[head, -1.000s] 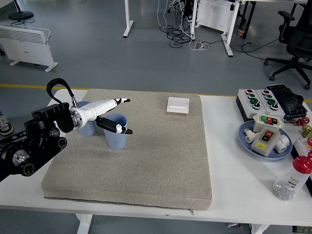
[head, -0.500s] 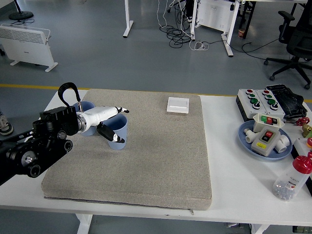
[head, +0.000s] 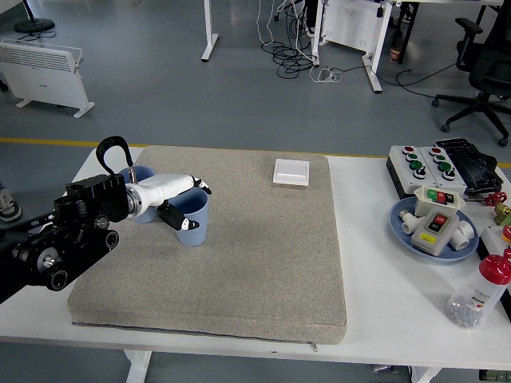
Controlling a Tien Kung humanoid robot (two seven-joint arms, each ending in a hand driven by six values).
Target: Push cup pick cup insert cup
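Bright, even light — sharp, shadowless

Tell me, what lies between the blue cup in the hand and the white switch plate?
Only bare grey mat between the blue cup and the switch plate, in the head view.

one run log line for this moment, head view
left hand shut on front blue cup | second blue cup behind | both on grey mat | right hand not in view

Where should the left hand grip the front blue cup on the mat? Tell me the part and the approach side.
Grip the front blue cup by its upper wall just under the rim, coming from its left, as the left hand already does: fingers over the open rim, thumb on the near outside wall. The cup stands upright, tapering downward, so the wide top probably gives the surest hold. The second cup stands close behind on the left.
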